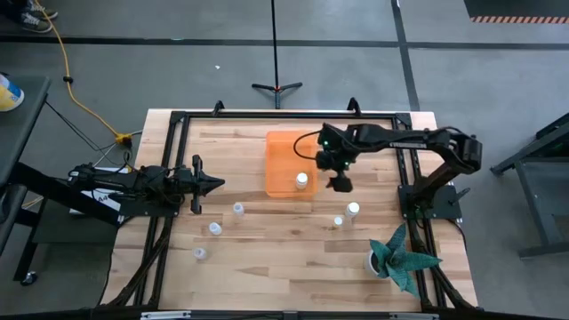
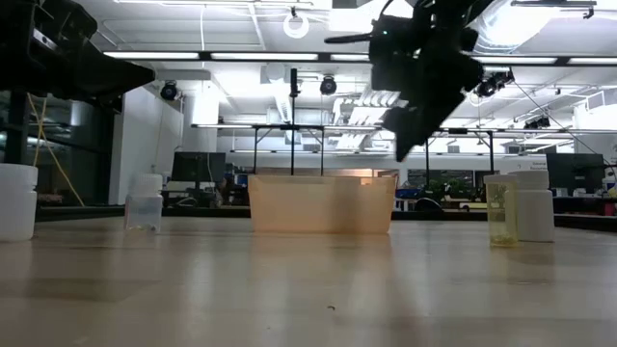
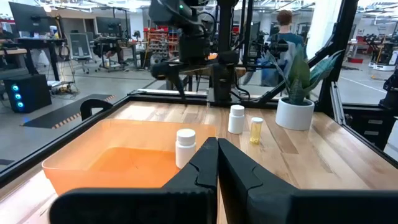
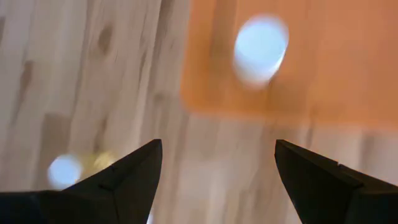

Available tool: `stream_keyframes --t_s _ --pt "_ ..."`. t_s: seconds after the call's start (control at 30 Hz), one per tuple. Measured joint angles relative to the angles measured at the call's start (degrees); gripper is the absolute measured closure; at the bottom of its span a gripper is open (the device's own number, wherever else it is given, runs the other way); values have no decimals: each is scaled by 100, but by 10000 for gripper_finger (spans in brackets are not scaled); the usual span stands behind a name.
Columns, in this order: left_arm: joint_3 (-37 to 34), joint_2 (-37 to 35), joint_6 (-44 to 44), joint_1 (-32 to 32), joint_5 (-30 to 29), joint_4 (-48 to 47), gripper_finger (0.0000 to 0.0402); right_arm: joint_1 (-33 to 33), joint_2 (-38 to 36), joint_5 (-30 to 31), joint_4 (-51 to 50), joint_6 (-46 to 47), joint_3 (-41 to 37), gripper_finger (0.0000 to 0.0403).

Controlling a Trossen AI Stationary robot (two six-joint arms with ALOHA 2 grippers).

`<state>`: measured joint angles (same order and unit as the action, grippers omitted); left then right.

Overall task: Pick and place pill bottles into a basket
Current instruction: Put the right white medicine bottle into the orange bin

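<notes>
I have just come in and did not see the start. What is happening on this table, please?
A two-arm robot is putting pill bottles into the orange basket. One bottle already stands inside. The right gripper hangs open and empty above the table beside the basket. Five bottles remain on the wood; the nearest is close by. The left gripper waits shut at the left edge.

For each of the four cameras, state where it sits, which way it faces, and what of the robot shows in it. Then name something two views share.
High: above the table, facing straight down; both arms show, right pincer beside the basket.
Low: at tabletop height, facing level across to the room; right pincer hangs above.
Left wrist: on the left arm, facing across the basket; left pincer shut.
Right wrist: facing down; right pincer open.
Shared: the bottle in the basket.
</notes>
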<state>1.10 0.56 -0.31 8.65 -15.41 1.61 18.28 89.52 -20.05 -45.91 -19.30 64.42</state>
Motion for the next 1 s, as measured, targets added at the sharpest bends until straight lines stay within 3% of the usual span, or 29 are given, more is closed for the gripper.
stream_keyframes --t_s 0.23,0.47,1.0 --pt "0 -1 2 1 -25 2 355 -518 -1 107 -903 542 0 103" --pt "-1 0 2 0 -27 2 355 -1151 -1 1053 -1729 1163 0 103" --pt "-2 -2 2 2 -31 4 355 -2013 -1 1092 -1840 1786 -369 103"
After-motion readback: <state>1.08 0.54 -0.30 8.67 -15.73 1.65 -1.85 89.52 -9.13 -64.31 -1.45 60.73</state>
